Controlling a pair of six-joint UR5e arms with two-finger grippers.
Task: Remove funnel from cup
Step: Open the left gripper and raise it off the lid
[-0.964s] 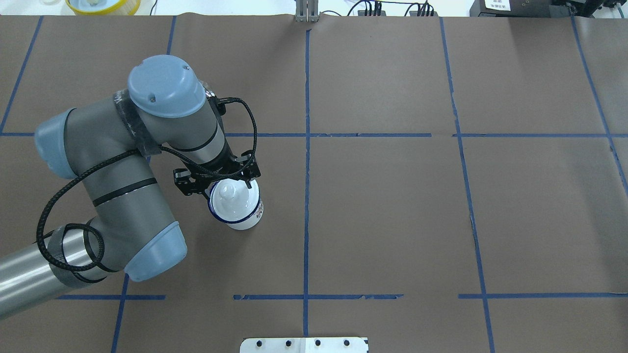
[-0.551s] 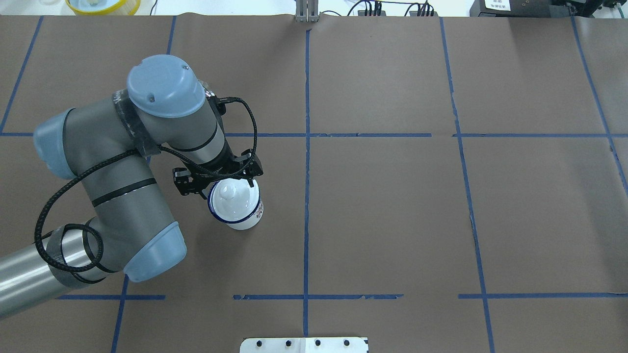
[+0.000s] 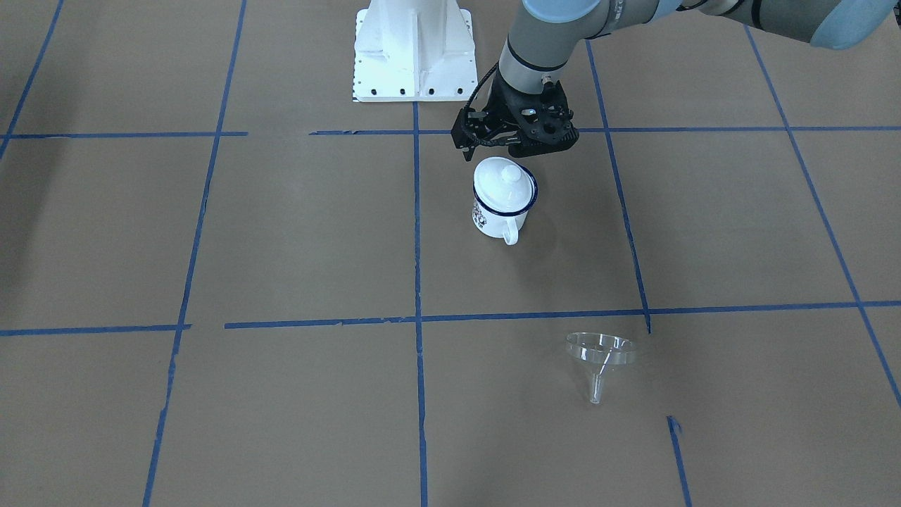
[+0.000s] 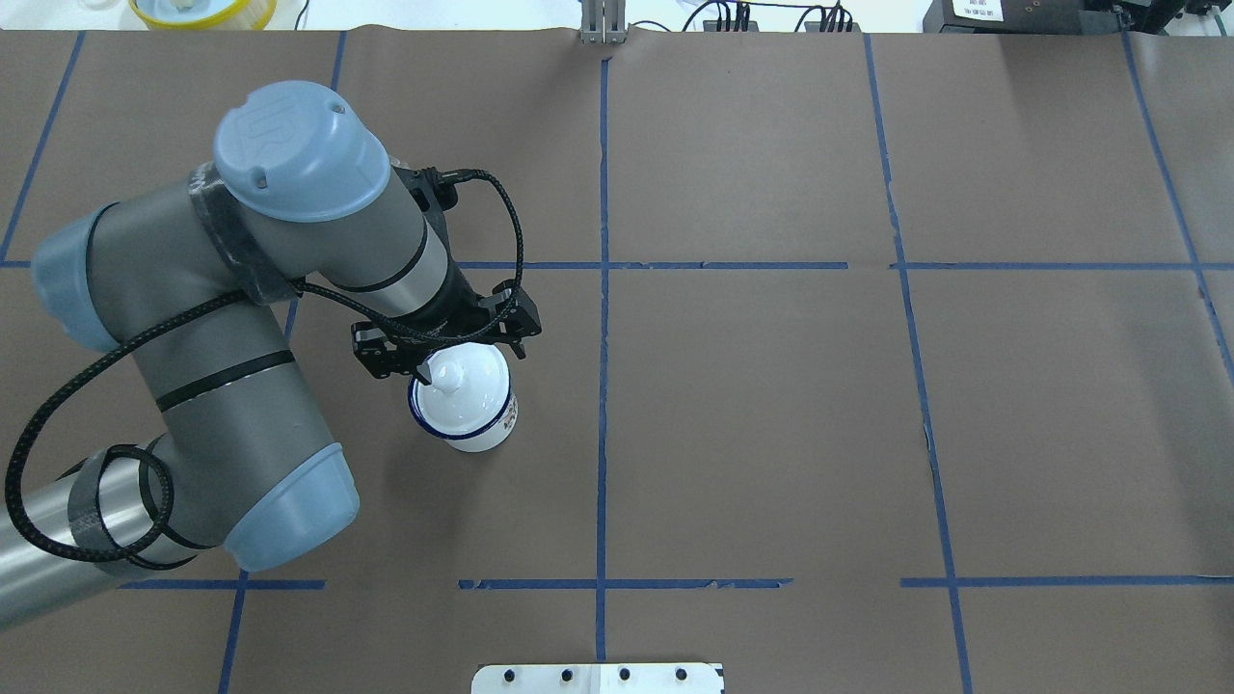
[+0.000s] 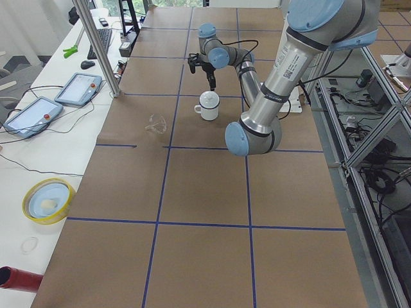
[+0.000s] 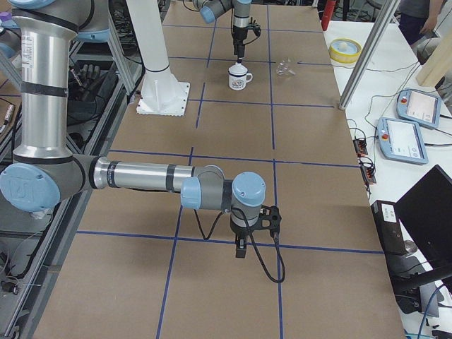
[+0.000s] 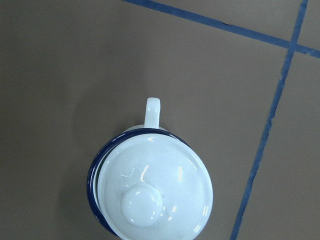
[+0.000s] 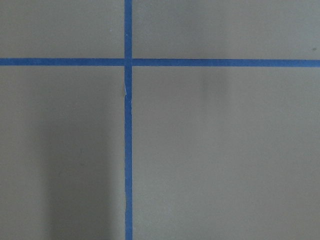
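Observation:
The white enamel cup [image 4: 474,421] with a dark blue rim stands upright on the brown table, its handle [image 3: 512,236] pointing away from the robot. A white knobbed lid [image 7: 152,190] sits on it. The clear funnel [image 3: 600,354] lies on its side on the table, well apart from the cup on the far side; it also shows in the exterior left view [image 5: 156,123] and is hidden in the overhead view. My left gripper [image 4: 470,361] hangs open and empty just above the lid. My right gripper [image 6: 240,251] hovers over bare table far from the cup; it is open and empty.
The white robot base [image 3: 412,49] stands behind the cup. A yellow-rimmed bowl [image 4: 202,10] sits beyond the table's far left corner. Control tablets [image 5: 32,114] and a metal post [image 5: 96,48] line the far side. Blue tape lines cross the brown paper.
My left arm has risen and shifted slightly right, lifting the open gripper higher above the lid. The cup and lid have not moved.

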